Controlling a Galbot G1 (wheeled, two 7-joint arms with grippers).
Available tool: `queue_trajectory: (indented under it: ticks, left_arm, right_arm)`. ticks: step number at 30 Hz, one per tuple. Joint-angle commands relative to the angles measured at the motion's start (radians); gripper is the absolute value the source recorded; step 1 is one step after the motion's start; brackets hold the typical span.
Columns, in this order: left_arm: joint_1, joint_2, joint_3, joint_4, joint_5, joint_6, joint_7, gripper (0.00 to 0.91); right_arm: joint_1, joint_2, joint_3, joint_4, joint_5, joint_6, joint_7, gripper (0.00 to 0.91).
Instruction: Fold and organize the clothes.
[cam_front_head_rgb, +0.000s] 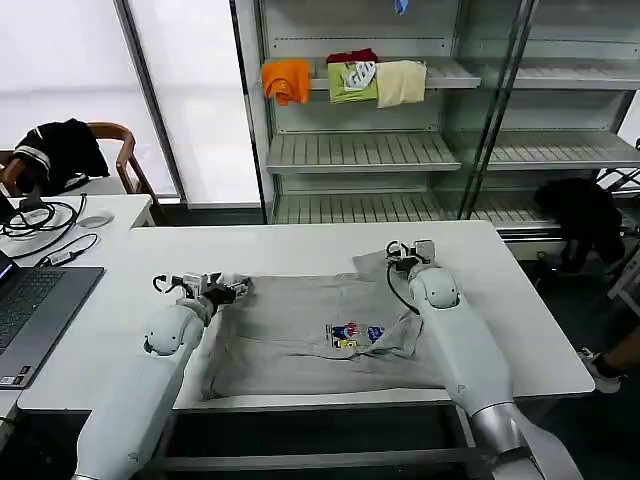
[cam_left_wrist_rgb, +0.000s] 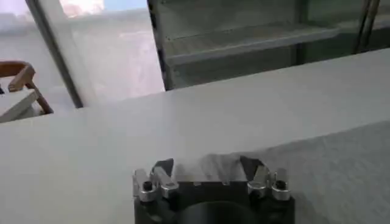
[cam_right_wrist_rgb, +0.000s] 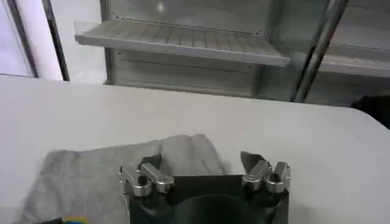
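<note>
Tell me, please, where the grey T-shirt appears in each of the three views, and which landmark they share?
Head view: the grey T-shirt lies flat mid-table between both arms.
Left wrist view: its corner lies at the open left claw.
Right wrist view: its edge spreads beside the open right claw.
Shared landmark: the white table.

Grey T-shirt (cam_front_head_rgb: 310, 335) on white table (cam_front_head_rgb: 300, 245)

The right hand (cam_right_wrist_rgb: 204, 170) hangs low over the white table (cam_right_wrist_rgb: 317, 140), fingers (cam_right_wrist_rgb: 259, 170) spread apart — a corner of the grey T-shirt (cam_right_wrist_rgb: 103, 176) lies beneath it. Beyond the table stands a slatted shelf (cam_right_wrist_rgb: 183, 41).
</note>
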Motion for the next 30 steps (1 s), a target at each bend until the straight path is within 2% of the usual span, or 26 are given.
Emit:
queue_trajectory:
  ticks: [1, 14, 25, 30]
  left_arm:
    - [0.01, -0.002, 0.007, -0.002, 0.005, 0.003, 0.0, 0.03]
    - [0.008, -0.014, 0.013, -0.004, 0.01, 0.001, 0.007, 0.02]
    - [0.024, -0.015, -0.015, -0.089, 0.001, -0.011, -0.016, 0.02]
    - [0.052, 0.001, -0.025, -0.157, -0.004, -0.025, -0.016, 0.01]
  right_arm:
    - [-0.019, 0.002, 0.003, 0.001, 0.0, 0.002, 0.004, 0.0]
    - [-0.058, -0.026, 0.004, 0.071, 0.003, 0.012, 0.007, 0.0]
    - [-0.123, -0.051, 0.006, 0.3, 0.018, -0.003, 0.008, 0.0]
    - [-0.156, -0.059, 0.027, 0.427, 0.061, -0.029, 0.017, 0.0]
